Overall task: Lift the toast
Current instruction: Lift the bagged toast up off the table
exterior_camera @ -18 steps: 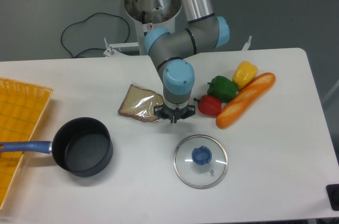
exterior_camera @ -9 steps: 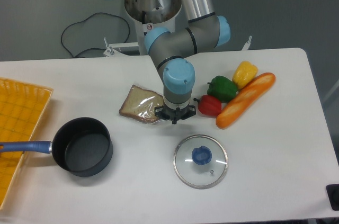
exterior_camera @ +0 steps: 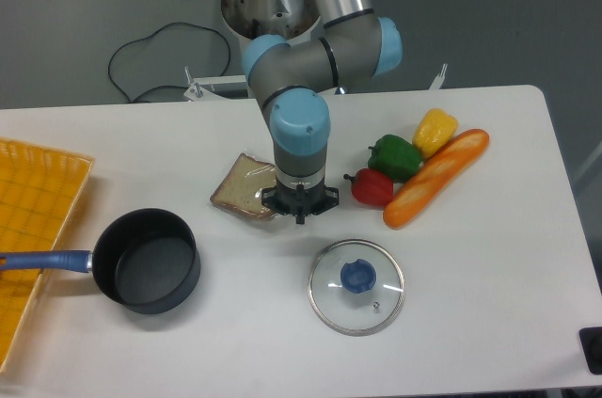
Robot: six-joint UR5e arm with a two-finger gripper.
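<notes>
We see the tool (exterior_camera: pixel 299 213) pointing down over the right edge of the toast (exterior_camera: pixel 243 185), which it grips and is lifting off the table (exterior_camera: pixel 470 276). The tool is closed on the toast.

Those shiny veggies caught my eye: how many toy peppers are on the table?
3, clustered right of the arm: yellow pepper farthest back, green pepper in the middle, red pepper nearest, beside the long orange baguette.
</notes>
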